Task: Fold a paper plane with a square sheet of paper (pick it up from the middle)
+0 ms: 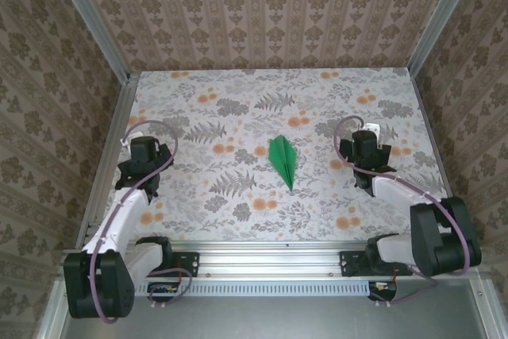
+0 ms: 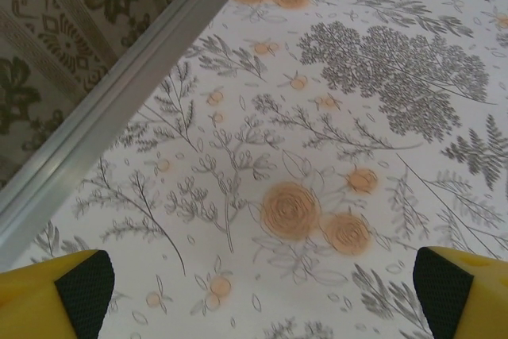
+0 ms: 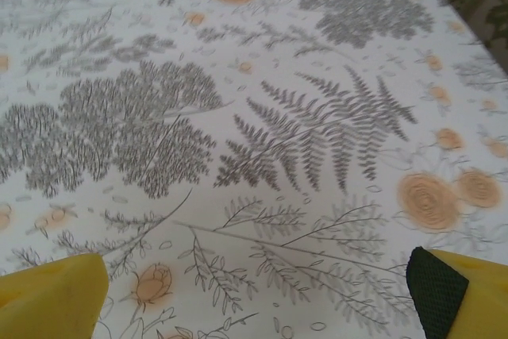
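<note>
Left gripper [image 1: 146, 155] low over the left side of the table [image 1: 238, 109], jaws spread wide, clamped on nothing; seen from the left wrist camera, two yellow fingers [image 2: 59, 295] with dark pads in the bottom corners, far apart, bare floral tabletop between them; just beyond, an orange rose print, grey ferns and sprigs; further left, a silver metal rail [image 2: 119, 109] running diagonally along the table edge, patterned brown wall [image 2: 48, 13] behind it.

Right gripper [image 1: 363, 148] low over the right side of the table, jaws likewise wide apart, gripping nothing; from the right wrist camera, yellow fingertips [image 3: 48, 299] in the bottom corners, one dark pad visible on the right one, large grey fern and leafy tree prints on the tabletop between and beyond them.

Between the two grippers, well apart from both, a bright-green paper plane [image 1: 283, 162]; lying flat near the middle of the table, narrow and pointed, centre crease along its length, sharp tip towards the near edge, wider end towards the far wall; touched by neither gripper.

Outward again: both arms bent back to black bases on a metal bar [image 1: 270, 248] at the near edge; brown damask-patterned walls on three sides.
</note>
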Controlling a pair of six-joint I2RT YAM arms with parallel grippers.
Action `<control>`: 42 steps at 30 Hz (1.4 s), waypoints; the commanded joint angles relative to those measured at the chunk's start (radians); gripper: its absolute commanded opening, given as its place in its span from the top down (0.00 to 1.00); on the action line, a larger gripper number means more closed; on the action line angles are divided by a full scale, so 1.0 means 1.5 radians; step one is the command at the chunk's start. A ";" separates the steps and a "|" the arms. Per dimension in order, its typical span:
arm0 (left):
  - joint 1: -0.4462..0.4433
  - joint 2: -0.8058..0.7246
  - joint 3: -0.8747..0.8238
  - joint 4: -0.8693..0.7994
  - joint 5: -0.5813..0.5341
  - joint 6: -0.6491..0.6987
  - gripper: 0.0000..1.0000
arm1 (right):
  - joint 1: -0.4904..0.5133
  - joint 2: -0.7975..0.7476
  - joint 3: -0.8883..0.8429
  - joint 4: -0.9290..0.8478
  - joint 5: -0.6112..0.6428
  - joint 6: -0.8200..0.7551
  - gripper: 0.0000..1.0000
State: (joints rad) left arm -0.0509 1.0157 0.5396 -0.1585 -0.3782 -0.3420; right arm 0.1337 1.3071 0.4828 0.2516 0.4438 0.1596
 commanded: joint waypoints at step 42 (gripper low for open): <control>-0.001 0.336 -0.094 0.662 0.122 0.240 0.00 | -0.069 0.163 -0.074 0.477 -0.176 -0.069 0.00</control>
State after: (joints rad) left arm -0.0513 1.5188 0.4068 0.8028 -0.1871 0.0227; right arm 0.0326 1.5536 0.3565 0.9394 0.1753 0.0486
